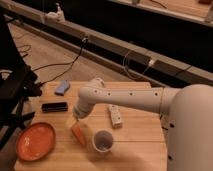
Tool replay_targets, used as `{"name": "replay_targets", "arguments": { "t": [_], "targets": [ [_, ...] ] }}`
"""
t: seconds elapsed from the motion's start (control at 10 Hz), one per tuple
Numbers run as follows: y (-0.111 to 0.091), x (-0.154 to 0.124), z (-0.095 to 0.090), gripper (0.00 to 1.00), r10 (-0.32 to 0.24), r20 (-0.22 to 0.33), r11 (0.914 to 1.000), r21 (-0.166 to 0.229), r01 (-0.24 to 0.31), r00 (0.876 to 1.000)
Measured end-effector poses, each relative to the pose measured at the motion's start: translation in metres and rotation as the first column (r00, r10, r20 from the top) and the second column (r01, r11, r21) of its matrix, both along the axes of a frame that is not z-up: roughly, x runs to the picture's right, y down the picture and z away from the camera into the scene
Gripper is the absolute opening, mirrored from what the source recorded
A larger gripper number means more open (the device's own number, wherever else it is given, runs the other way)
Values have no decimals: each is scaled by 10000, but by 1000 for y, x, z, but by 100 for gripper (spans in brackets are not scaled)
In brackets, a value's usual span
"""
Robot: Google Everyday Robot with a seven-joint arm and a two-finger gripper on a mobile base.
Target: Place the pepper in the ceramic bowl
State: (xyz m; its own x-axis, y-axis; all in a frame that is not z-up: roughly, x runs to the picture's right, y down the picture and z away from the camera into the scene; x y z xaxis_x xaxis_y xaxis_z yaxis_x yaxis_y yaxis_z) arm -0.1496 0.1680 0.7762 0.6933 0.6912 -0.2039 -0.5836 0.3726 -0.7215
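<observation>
The pepper (78,134), a small orange tapered vegetable, lies on the wooden table (140,150) near the middle front. My gripper (76,119) reaches down from the white arm and sits right at the pepper's upper end. The ceramic bowl (35,140), a wide shallow orange-red dish, rests at the table's front left, a short way left of the pepper.
A small white cup (102,140) stands just right of the pepper. A white power strip lies behind the cup. A black flat object (54,106) and a blue sponge (62,87) sit at the back left. A dark chair (12,95) stands left of the table.
</observation>
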Motion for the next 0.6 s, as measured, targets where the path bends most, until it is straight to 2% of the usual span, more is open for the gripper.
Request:
{"name": "replay_targets", "arguments": {
  "t": [0.4, 0.6],
  "targets": [
    [1, 2, 2, 80, -12, -40, 10000, -9, 12, 10000],
    [12, -6, 15, 80, -51, -181, 9999, -136, 48, 9998]
  ]
}}
